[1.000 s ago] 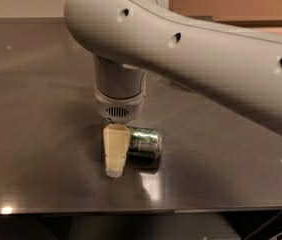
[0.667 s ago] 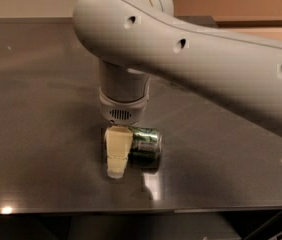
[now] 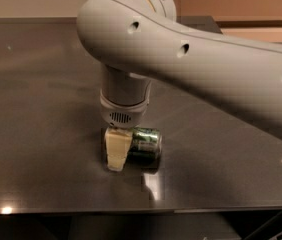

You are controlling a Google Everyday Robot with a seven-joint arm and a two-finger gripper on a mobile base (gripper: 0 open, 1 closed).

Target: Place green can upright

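Note:
The green can [image 3: 148, 143] lies on its side on the dark table [image 3: 41, 109], near the front edge, with a silver end facing right. My gripper [image 3: 122, 156] comes straight down from the white wrist [image 3: 124, 101] onto the can's left part, reaching down to the table surface. The gripper covers the can's left end. The can rests on the table.
My large white arm [image 3: 206, 59] crosses the upper right of the view above the table. The table's front edge [image 3: 131, 211] runs just below the can. A tan wall and ledge [image 3: 261, 19] lie beyond the far edge.
The arm's upper link has swung a little to the right. The gripper and the can stay in nearly the same spot.

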